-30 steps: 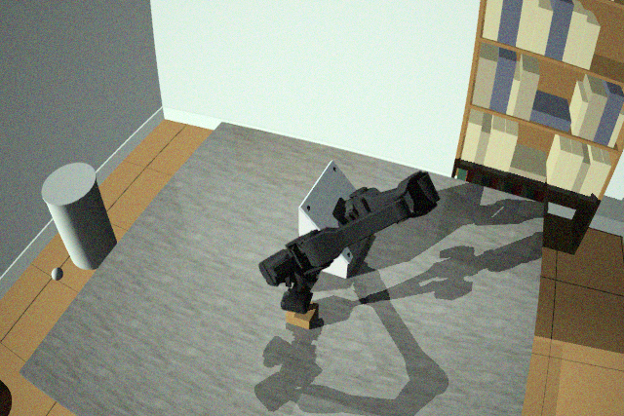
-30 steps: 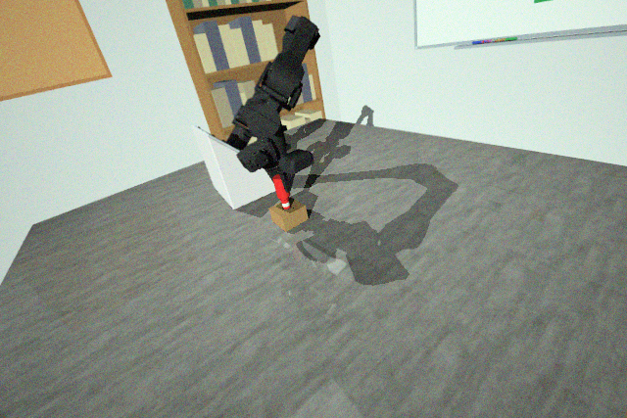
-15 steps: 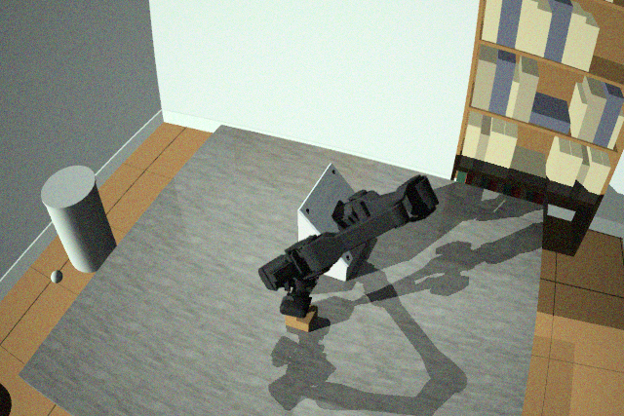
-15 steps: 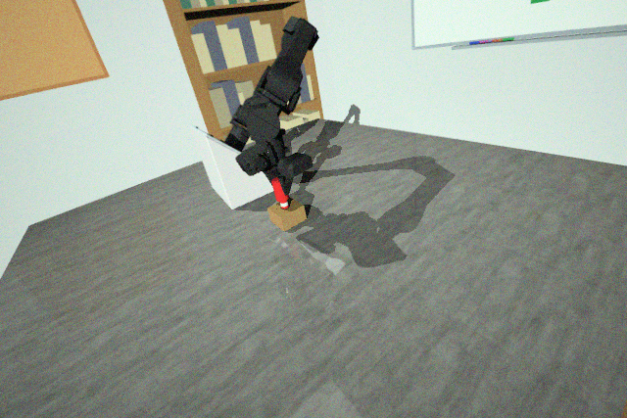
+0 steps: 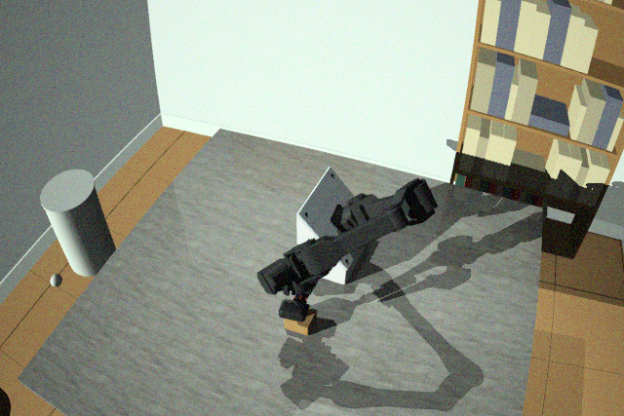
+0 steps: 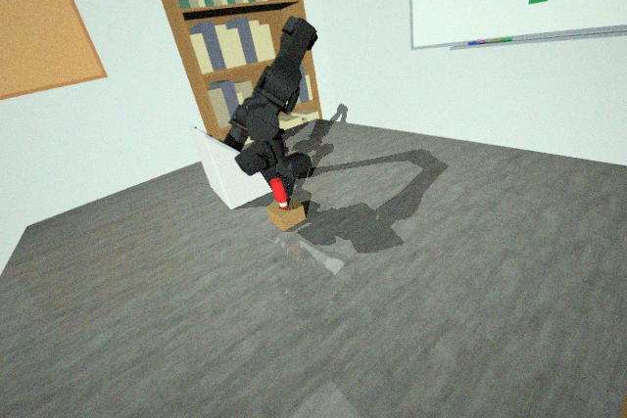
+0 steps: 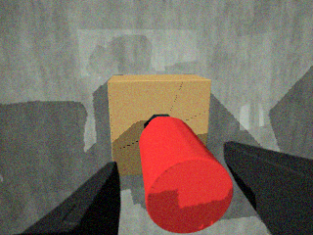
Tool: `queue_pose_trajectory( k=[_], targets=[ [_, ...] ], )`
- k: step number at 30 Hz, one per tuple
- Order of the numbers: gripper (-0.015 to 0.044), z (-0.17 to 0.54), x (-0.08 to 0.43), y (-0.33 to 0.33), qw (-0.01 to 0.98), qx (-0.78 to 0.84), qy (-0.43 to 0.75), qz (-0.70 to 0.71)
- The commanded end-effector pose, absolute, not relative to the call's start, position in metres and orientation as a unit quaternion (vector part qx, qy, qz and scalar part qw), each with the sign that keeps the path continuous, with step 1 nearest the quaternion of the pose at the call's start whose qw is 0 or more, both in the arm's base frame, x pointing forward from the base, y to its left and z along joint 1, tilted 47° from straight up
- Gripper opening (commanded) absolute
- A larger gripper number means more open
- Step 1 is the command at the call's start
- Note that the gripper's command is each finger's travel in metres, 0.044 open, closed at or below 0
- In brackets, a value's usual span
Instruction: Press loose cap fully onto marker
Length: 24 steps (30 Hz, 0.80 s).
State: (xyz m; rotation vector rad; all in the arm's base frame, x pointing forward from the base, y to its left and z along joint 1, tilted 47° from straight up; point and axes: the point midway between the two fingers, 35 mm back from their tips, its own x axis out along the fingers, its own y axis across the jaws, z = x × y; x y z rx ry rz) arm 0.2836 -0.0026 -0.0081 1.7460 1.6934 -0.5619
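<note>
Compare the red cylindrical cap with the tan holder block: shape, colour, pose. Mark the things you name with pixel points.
The red cylindrical cap [image 6: 277,189] [image 7: 183,162] is round and slender, while the tan square-faced holder block [image 5: 297,326] [image 6: 286,218] [image 7: 132,98] is squat and boxy. The cap is plain red; the block is tan. The cap stands above the block, which sits on the grey floor [image 5: 201,250] [image 6: 202,301].
</note>
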Motion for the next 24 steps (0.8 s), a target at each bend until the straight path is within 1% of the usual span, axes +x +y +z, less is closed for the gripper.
queue_pose_trajectory(
  k=[1, 3, 6, 11, 19, 21, 24],
  targets=[
    [0.0394, -0.008, 0.284, -0.003, 0.317, 0.663, 0.643, -0.214],
    [0.044, -0.008, 0.284, -0.003, 0.317, 0.663, 0.643, -0.214],
    [0.044, -0.006, 0.284, -0.005, 0.318, 0.663, 0.643, -0.214],
    [0.044, 0.041, 0.278, -0.055, 0.318, 0.663, 0.643, -0.215],
    [0.044, 0.043, 0.277, -0.057, 0.318, 0.663, 0.643, -0.215],
    [0.0387, 0.043, 0.277, -0.057, 0.338, 0.653, 0.65, -0.195],
    [0.0309, 0.041, 0.278, -0.056, 0.423, 0.601, 0.67, -0.105]
  ],
)
